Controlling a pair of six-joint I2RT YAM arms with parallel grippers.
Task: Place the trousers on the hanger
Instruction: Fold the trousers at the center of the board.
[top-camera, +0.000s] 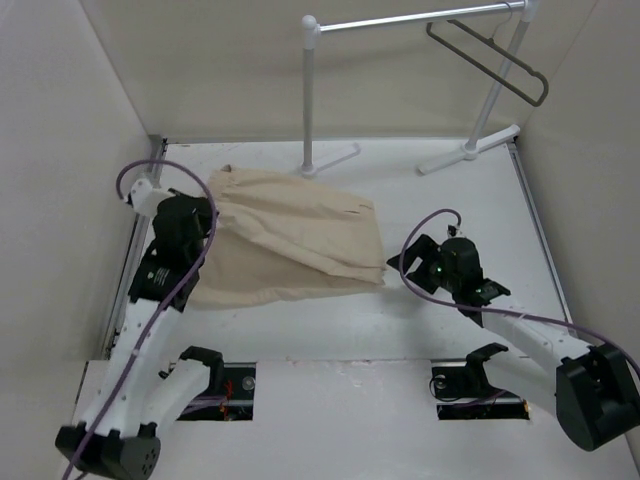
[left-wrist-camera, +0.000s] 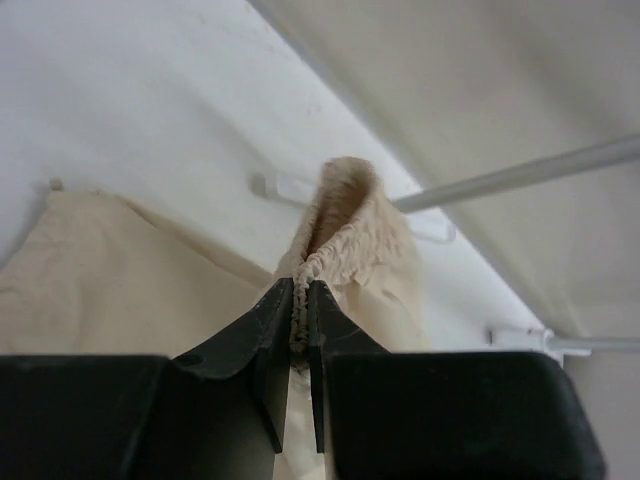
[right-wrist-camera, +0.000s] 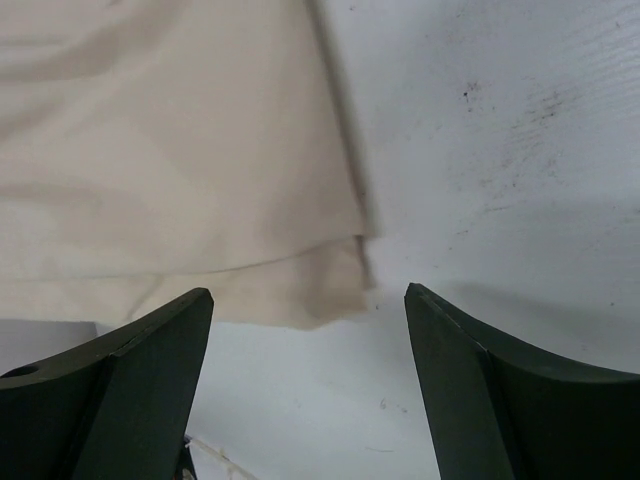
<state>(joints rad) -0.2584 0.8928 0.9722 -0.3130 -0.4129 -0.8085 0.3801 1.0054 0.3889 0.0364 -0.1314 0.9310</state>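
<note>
Left gripper (left-wrist-camera: 300, 290) first: my jaws there are pressed together on a gathered fold of the trousers (top-camera: 290, 240), the ruffled edge bunching up just past the tips in the left wrist view. That pinch sits at the cloth's left side, left of centre in the top view.

Over to my right gripper (right-wrist-camera: 308, 292): its jaws are spread wide with nothing between them. It hovers low over the table (top-camera: 450, 180), just off the lower right corner of the cloth. In the right wrist view that corner lies near the middle of the frame, with white tabletop across the right half.

The trousers themselves are centre-left of the top view, their left part held up well above the table.

Now the hanger (top-camera: 542, 92). It dangles from the white rack (top-camera: 400, 20) in the upper right of the top view, well apart from the cloth and from both my grippers. Nothing is draped on it.

So how far along? Early, I reckon. One hand has a hold and the other is free. Carrying the cloth to the upper right and threading it over the hanger bar are both left to do.

Containers? I see no bin, box or basket anywhere. The rack carries only that bare hanger.
</note>
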